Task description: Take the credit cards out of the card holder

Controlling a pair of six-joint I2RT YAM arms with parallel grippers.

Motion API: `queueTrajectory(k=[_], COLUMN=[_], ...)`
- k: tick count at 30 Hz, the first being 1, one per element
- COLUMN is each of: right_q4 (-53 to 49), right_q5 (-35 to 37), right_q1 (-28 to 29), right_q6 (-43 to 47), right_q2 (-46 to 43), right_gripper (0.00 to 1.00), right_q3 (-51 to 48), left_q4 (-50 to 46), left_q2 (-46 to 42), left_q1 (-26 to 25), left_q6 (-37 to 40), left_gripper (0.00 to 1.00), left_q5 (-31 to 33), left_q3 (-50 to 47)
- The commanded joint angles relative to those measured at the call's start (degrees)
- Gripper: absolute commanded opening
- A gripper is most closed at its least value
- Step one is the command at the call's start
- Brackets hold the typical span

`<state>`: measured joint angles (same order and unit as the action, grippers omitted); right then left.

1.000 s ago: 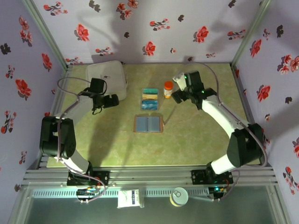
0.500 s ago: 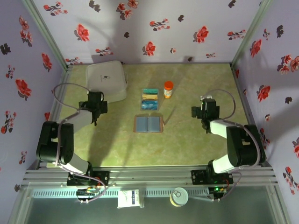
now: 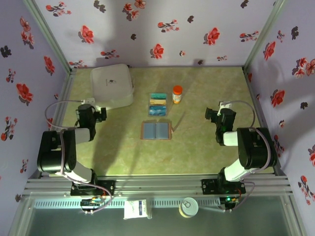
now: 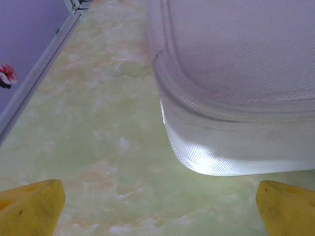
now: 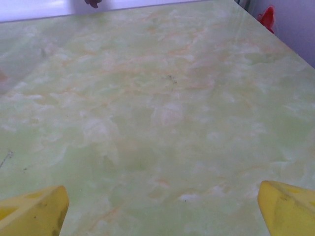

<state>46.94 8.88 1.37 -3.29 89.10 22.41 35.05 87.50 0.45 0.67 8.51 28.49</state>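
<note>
The card holder (image 3: pixel 156 131) lies open and flat in the middle of the table, blue-grey inside with a brown rim. Just behind it the credit cards (image 3: pixel 158 104) rest on the table in a short column, teal-blue, one with a tan band. My left gripper (image 3: pixel 91 110) sits low at the left, folded back near its base; its yellow fingertips (image 4: pixel 30 210) stand wide apart, open and empty (image 4: pixel 160 216). My right gripper (image 3: pixel 219 114) sits low at the right, open too, with bare table between the fingertips (image 5: pixel 288 209) and nothing held (image 5: pixel 160 211).
A large white square container (image 3: pixel 112 84) stands at the back left, its rounded corner (image 4: pixel 206 147) just ahead of my left fingers. An orange-capped bottle (image 3: pixel 177 94) stands right of the cards. Metal frame rails edge the table on both sides.
Both arms have drawn back towards their bases. The right gripper left the spot beside the bottle and came down to the right; the left one moved away from the container's side.
</note>
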Motion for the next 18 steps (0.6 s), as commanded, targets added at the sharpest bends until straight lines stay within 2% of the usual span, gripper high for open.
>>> queueTrajectory(k=[1, 3, 5, 18], right_q4=[2.73, 2.89, 2.90, 3.68], right_q5=[-0.29, -0.30, -0.28, -0.32], right_q1=[-0.31, -0.32, -0.31, -0.31], right_q6=[-1.19, -1.19, -1.19, -1.08], right_q2=[0.15, 0.13, 0.17, -0.06], right_gripper=[0.99, 0.99, 0.99, 0.99], right_q3=[0.29, 0.27, 0.26, -0.31], left_q4=[7.57, 17.54, 13.69, 15.39], left_q2=[-0.90, 1.52, 0.64, 0.87], left_q1=[0.17, 0.30, 0.32, -0.29], left_q6=[-0.66, -0.95, -0.98, -0.58], left_gripper=[1.00, 1.00, 1.00, 1.00], left_q5=[-7.20, -6.36, -6.73, -5.11], left_q3=[-2.30, -6.22, -5.03, -5.82])
